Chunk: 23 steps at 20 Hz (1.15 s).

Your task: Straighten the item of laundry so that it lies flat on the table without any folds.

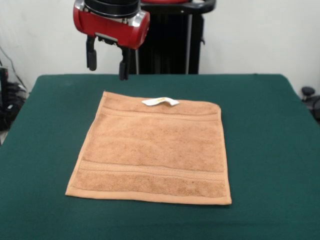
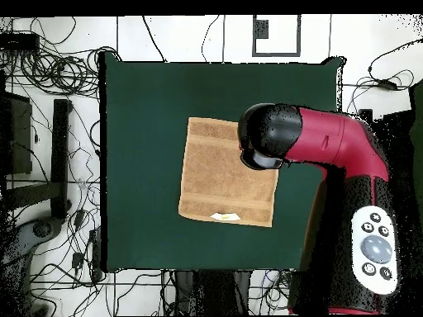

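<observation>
The light orange-tan towel [image 1: 155, 150] lies spread flat on the dark green table [image 1: 270, 150], roughly square, with border bands near its far and near edges and a small white tag [image 1: 160, 102] on the far edge. No folds show. It also shows in the overhead view [image 2: 227, 172], with the tag [image 2: 225, 217] toward the bottom. My gripper [image 1: 107, 62] hangs in the air above the towel, near its left side and clear of it. Its two black fingers [image 1: 91, 56] are spread apart and hold nothing. In the overhead view the arm's head [image 2: 268, 136] covers the towel's right edge.
The black pedestal [image 1: 170, 40] stands behind the table's far edge. The red and black arm [image 2: 347, 165] reaches in over the table's right side in the overhead view. Cables [image 2: 49, 74] lie on the floor to the left of the table.
</observation>
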### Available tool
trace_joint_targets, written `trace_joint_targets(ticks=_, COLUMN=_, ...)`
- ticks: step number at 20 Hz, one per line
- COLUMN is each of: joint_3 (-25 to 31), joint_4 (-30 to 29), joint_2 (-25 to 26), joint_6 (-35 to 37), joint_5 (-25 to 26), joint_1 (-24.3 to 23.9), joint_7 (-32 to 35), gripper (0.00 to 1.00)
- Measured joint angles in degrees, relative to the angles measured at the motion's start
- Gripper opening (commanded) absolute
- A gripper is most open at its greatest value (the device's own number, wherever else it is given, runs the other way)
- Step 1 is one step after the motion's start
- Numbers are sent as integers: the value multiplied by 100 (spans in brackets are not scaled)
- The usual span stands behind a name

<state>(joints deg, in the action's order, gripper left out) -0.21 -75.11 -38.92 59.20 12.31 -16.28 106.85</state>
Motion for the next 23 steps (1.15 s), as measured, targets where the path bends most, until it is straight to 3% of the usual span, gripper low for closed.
trace_joint_targets(ticks=23, joint_3=0, joint_4=-22, joint_2=-21, joint_6=-239, joint_5=4, joint_1=0, joint_7=0, gripper=100)
